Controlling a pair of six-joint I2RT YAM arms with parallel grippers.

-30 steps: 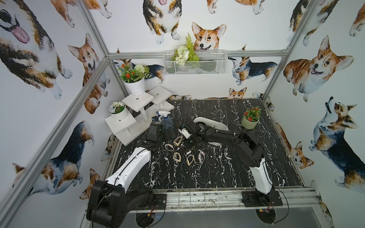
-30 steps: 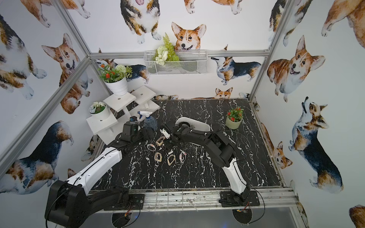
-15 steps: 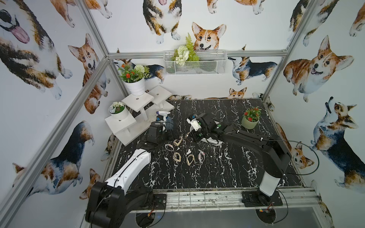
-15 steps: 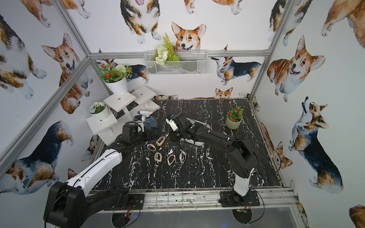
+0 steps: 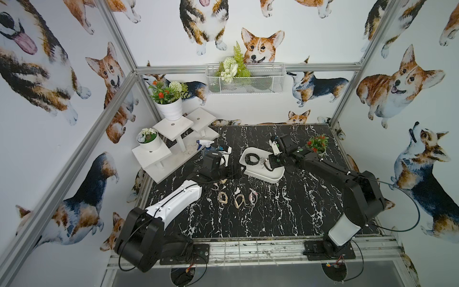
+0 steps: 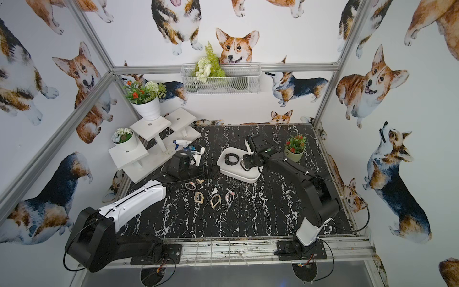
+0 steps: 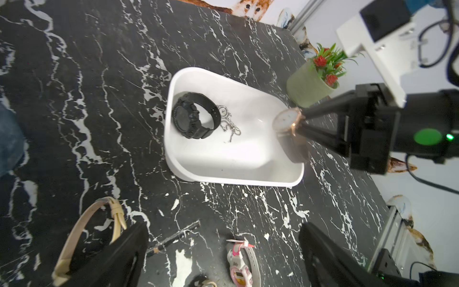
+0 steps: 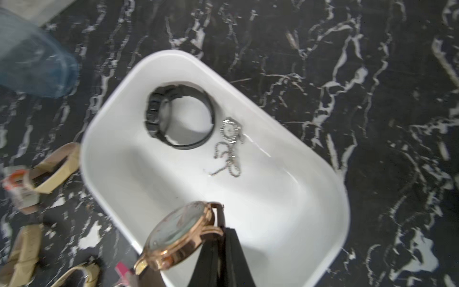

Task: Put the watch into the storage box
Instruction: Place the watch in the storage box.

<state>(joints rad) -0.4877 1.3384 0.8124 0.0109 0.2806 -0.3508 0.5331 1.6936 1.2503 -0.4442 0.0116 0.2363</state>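
Tabletop (image 5: 273, 218): black marble pattern with white veins; the storage box is set on it.
Storage box (image 7: 236, 177): white tub with rounded corners and a thick rim; two watches are laid inside.
Plant pot (image 7: 306, 89): pale green with red flowers, stood near the storage box, apart from its rim.
Left gripper (image 7: 223, 231): jaws are spread wide and nothing is clasped; it is hung above the tabletop beside the storage box's long side.
Right gripper (image 7: 304, 121): clenched on the rose-gold watch close behind its case, reached over one end of the storage box.
Loose watches (image 5: 223, 197): beige-strapped, laid on the tabletop near the storage box; a pink watch (image 7: 239, 263) is laid among them.
Rose-gold watch (image 8: 178, 236): held in the air over the storage box, at the end opposite the black watch. The case is stood on edge, with the dial turned sideways toward that watch. The dark strap is hung downward, so the long axis runs roughly up and down. Whether the strap touches the box cannot be told.
Black watch (image 7: 188, 116): laid inside the storage box, strap closed in a ring.
Silver chain watch (image 8: 230, 129): laid just beside the black watch, chain trailed toward the storage box's middle.
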